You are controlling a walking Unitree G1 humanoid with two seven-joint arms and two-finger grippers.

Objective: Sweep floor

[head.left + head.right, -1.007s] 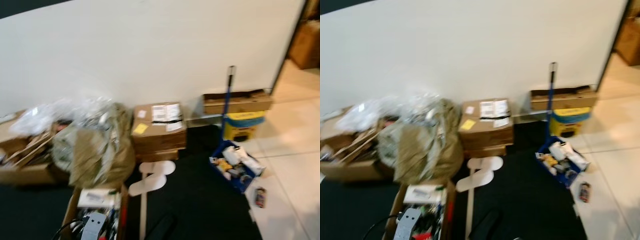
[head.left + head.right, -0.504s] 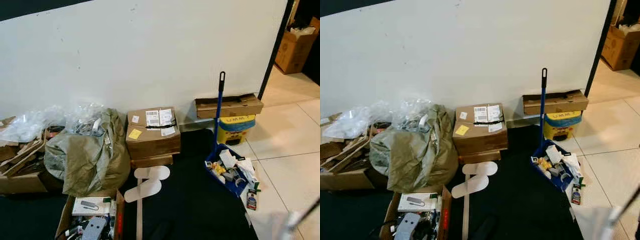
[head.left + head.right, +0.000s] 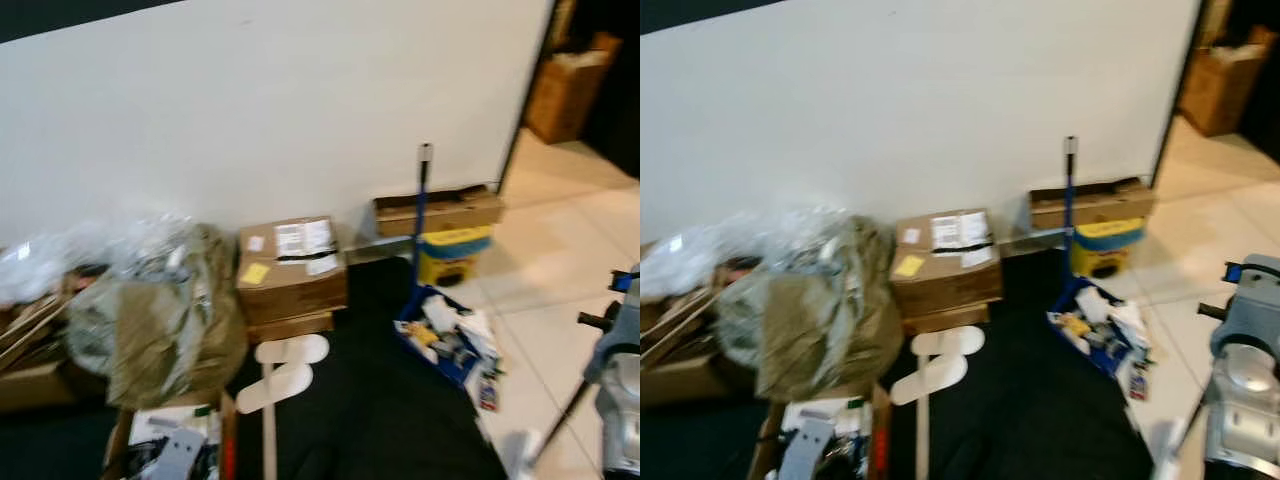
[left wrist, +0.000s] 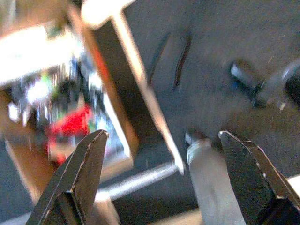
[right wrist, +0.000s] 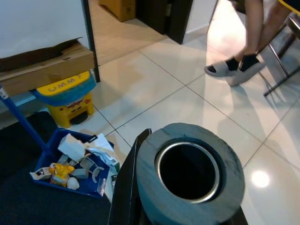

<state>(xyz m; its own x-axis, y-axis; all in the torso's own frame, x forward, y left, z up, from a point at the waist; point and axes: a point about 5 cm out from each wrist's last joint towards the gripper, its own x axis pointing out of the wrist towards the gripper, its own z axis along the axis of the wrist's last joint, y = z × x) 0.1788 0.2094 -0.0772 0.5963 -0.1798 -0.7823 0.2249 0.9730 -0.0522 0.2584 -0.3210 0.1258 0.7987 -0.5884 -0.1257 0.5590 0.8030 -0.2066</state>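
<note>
Already the blue dustpan (image 3: 441, 338) brims with litter; our right end effector (image 5: 140, 197) grips a broom handle (image 5: 190, 176), left end effector (image 4: 164, 187) wide open.

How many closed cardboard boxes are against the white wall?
2. One taped cardboard box with labels sits beside the olive bag; a flatter box rests above the yellow bin. More may be hidden under the clutter at left.

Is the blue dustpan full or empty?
Full: the dustpan is heaped with scraps and wrappers, some spilling onto the tiles.
</note>
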